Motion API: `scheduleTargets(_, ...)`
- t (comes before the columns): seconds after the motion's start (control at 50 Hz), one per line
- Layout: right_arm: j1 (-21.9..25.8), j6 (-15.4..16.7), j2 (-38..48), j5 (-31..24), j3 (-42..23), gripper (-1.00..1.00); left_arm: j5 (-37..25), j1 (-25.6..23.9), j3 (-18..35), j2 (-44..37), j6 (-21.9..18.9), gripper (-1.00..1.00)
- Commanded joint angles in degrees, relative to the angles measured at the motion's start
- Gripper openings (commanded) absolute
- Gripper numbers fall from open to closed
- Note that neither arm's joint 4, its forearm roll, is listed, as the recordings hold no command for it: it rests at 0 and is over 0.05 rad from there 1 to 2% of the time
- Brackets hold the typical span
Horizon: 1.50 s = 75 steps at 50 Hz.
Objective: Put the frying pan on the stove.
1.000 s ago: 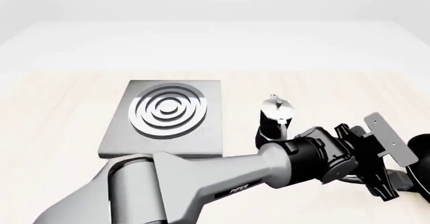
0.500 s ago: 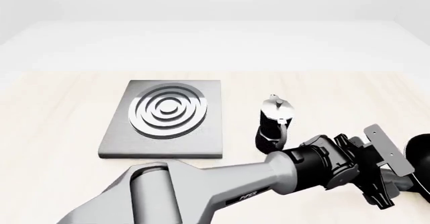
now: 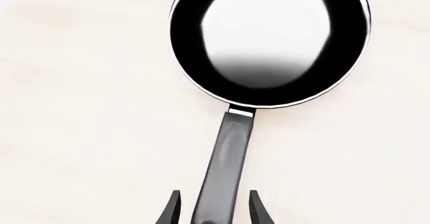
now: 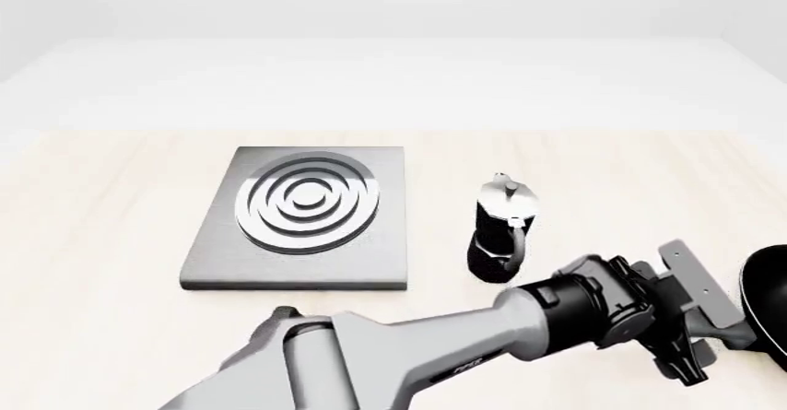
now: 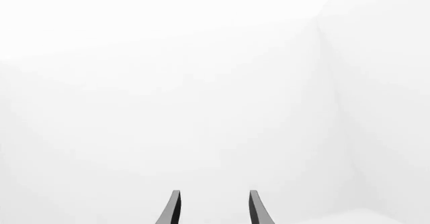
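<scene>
I have the left pincer (image 3: 214, 211) spread open over the desk (image 4: 111, 235), one finger (image 3: 172, 211) on each side of the pan's handle (image 3: 226, 168) near its far end, with a gap on both sides, so it holds nothing. The frying pan (image 3: 269, 43) lies flat on the desk with its round bowl ahead of my fingers. In the front view only a sliver of the pan (image 4: 769, 290) shows at the edge, well to the right of the stove (image 4: 301, 216), with the coffee pot (image 4: 502, 226) standing between them. The stove's ringed top is bare. My right pincer (image 5: 214, 211) is open too, gripping nothing, facing blank white.
</scene>
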<state>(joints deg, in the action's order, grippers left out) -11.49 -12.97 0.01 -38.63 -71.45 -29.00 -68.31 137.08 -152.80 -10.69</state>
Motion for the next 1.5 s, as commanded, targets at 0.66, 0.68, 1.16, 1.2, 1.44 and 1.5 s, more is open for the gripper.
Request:
scheduleTargets(0.66,0.7,0.2,0.0,-1.4,-2.0,1.00,1.3,0.1,-3.2,2.0,0.2,-1.00)
scheduleTargets(0.68,0.7,0.2,0.0,-1.4,-2.0,1.00,2.0,0.0,-4.3,2.7,0.3,-1.00)
scheduleTargets(1.16,1.5,0.8,0.0,-7.5,-8.2,1.00,-1.4,4.2,2.4,2.3,-1.6,-1.00)
scheduleTargets(1.2,1.5,0.8,0.0,-7.7,-8.4,1.00,-2.9,4.8,5.0,1.4,-1.9,-1.00)
scheduleTargets(1.44,1.6,0.8,0.0,-7.4,-8.2,1.00,-12.9,8.9,24.9,-6.9,-4.1,-1.00)
scheduleTargets(1.5,1.6,0.8,0.0,-7.3,-8.0,1.00,-12.7,9.3,25.1,-6.2,-4.3,-1.00)
